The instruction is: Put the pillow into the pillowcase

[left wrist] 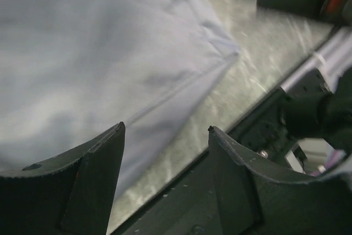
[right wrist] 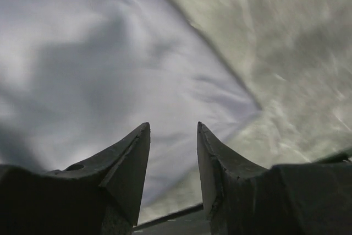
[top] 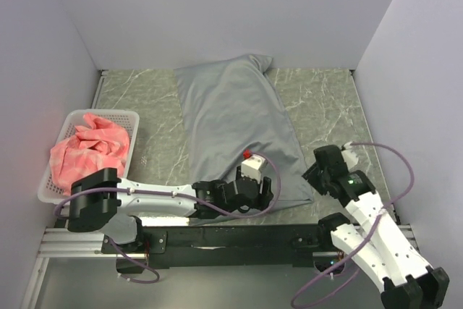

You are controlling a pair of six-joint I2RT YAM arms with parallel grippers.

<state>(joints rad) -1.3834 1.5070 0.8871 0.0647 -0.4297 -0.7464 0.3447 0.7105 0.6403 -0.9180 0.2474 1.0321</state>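
The grey pillowcase (top: 231, 128) lies flat and puffy down the middle of the table, its near right corner by both grippers. The pillow is not visible anywhere; I cannot tell whether it is inside the case. My left gripper (top: 268, 192) is open and empty at the case's near edge; in the left wrist view my left gripper (left wrist: 166, 127) sits over the table edge beside the grey cloth (left wrist: 99, 53). My right gripper (top: 315, 172) is open and empty by the case's near right corner; the right wrist view shows my right gripper (right wrist: 173, 125) just above the cloth (right wrist: 110, 70).
A white lattice basket (top: 72, 117) holding a pink-red checked cloth (top: 90, 150) stands at the left. Grey walls close in the marble-patterned table (top: 325, 106) on three sides. The black mounting rail (top: 239, 236) runs along the near edge.
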